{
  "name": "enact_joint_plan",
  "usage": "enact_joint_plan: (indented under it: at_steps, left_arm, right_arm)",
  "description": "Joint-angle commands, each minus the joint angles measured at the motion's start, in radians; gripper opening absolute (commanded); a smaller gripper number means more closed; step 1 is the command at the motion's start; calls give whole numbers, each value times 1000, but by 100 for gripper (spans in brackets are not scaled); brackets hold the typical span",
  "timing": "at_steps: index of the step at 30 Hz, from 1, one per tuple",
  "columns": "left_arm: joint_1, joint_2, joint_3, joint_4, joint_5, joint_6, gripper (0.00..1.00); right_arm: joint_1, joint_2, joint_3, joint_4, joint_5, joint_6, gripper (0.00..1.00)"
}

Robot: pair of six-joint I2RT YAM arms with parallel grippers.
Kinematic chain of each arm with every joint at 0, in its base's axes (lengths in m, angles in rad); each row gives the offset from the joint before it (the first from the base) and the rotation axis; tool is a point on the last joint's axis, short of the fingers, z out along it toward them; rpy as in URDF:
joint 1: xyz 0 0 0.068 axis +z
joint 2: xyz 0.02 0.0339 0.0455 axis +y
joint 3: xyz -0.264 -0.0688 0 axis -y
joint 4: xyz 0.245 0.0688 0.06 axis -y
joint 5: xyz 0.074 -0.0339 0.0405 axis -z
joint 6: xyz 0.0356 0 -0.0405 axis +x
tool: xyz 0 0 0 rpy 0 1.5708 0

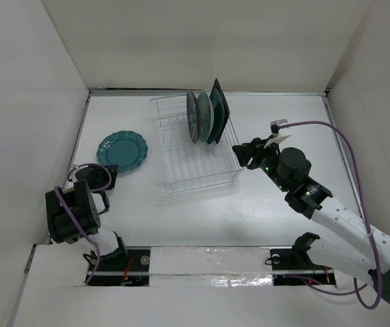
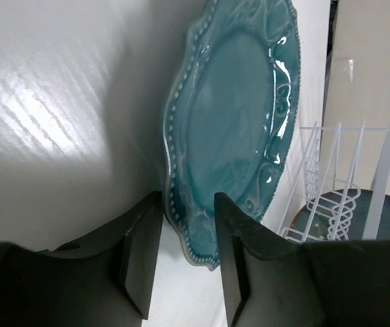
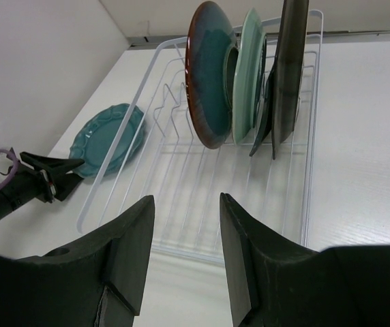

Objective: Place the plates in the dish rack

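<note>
The left tool (image 2: 187, 225) stood parted astride the rim of the scalloped teal plate (image 1: 122, 150), on the bench (image 1: 202, 218) left of the dish rack (image 1: 181, 158); the right tool (image 3: 186, 204) hung open, empty. Last pickup, I judged: pinch, then lift.

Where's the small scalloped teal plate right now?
Top view: the scalloped teal plate lies flat on the table, left of the dish rack, with its near rim inside the left gripper.

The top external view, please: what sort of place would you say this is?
Most likely a robotics test cell, not a kitchen: plain white walls box in a white table, two robot arms are bolted at its near edge, and the only housewares are a clear dish rack and plates.
</note>
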Motion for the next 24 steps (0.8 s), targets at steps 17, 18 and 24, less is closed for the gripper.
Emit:
enact_joint_plan:
  at_steps: [17, 18, 24]
  left_arm:
    - [-15, -138, -97, 131, -57, -18, 0]
    - [-15, -162, -100, 131, -51, -18, 0]
    - [-15, -477, -102, -57, -60, 67, 0]
  right_arm:
    - [-9, -33, -15, 47, -43, 8, 48]
    - [-9, -33, -15, 44, -42, 7, 48]
    - [-9, -35, -9, 42, -72, 7, 47]
